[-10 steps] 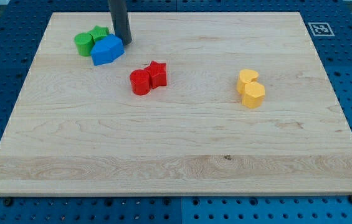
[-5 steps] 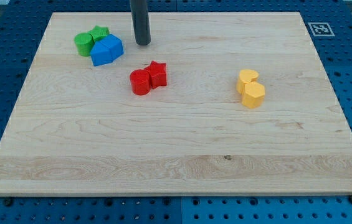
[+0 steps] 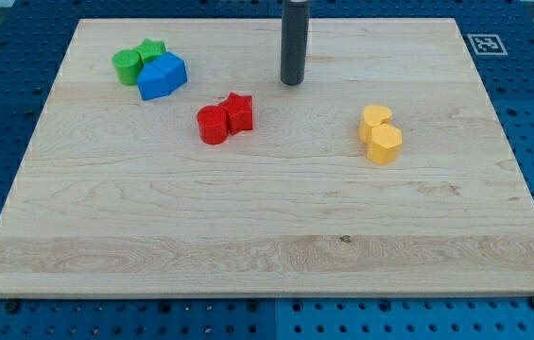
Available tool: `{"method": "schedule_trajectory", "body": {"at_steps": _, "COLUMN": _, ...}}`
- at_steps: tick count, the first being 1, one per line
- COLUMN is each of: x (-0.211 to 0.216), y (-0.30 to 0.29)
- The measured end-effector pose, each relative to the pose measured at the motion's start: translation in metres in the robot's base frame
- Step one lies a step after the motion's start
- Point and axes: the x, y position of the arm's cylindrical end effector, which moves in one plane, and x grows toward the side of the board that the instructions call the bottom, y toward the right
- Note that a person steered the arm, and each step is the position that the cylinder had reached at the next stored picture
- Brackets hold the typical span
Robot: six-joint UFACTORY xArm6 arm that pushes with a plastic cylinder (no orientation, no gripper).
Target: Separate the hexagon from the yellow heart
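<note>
A yellow heart [image 3: 374, 119] and a yellow hexagon [image 3: 386, 144] sit touching each other at the view's right of the wooden board [image 3: 267, 227], the hexagon just below the heart. My tip [image 3: 292, 82] rests on the board near the view's top centre. It is up and to the left of the yellow pair, well apart from them, and touches no block.
A red cylinder [image 3: 213, 125] and a red star [image 3: 238, 110] touch at centre left. A green cylinder [image 3: 127, 67], a green star [image 3: 151, 50] and a blue block [image 3: 163, 76] cluster at top left. A fiducial tag [image 3: 486, 43] marks the top right corner.
My tip has slid to the view's right along the top of the board, away from the blue block and toward the yellow pair. No block has moved.
</note>
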Motion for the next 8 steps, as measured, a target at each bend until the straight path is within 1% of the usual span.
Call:
{"method": "schedule_trajectory", "body": {"at_steps": 2, "x": 0.023, "y": 0.033}}
{"method": "schedule_trajectory", "body": {"at_steps": 3, "x": 0.037, "y": 0.066}}
{"method": "schedule_trajectory", "body": {"at_steps": 5, "x": 0.069, "y": 0.095}}
{"method": "schedule_trajectory", "body": {"at_steps": 8, "x": 0.123, "y": 0.165}}
